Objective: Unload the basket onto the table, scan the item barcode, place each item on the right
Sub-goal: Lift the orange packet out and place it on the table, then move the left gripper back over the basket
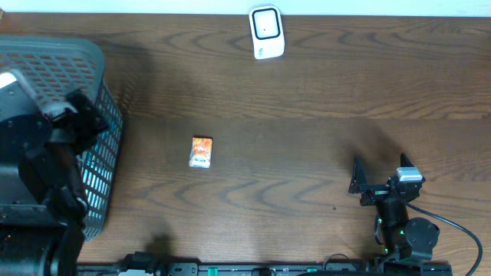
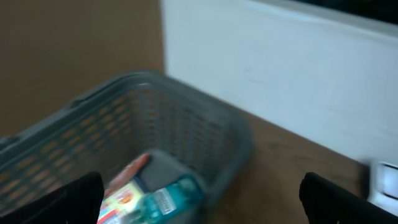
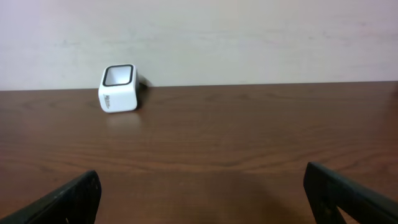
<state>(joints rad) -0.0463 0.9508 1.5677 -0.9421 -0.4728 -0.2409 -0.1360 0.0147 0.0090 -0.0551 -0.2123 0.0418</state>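
Although the black bulk of the left arm (image 1: 46, 153) covers much of the grey plastic mesh basket (image 1: 100, 69) at the desk's left edge, the left wrist view looks down into it. A teal packet with a barcode label (image 2: 171, 198) and a white pouch with orange print (image 2: 121, 194) lie on its floor, both blurred and cut off by the frame's lower edge. The left gripper (image 2: 200, 183) hangs over the basket, fingers spread wide and holding nothing.

A small orange-and-white packet (image 1: 201, 152) lies flat on the dark brown wooden desk (image 1: 307, 115), left of centre and well apart from both grippers. Its print is too small to read, and I cannot tell where its barcode is.

A white box-shaped scanner with a dark window (image 1: 267, 32) stands at the middle of the far edge. The right gripper (image 1: 381, 172), near the near right corner, faces it with fingers wide apart and empty.
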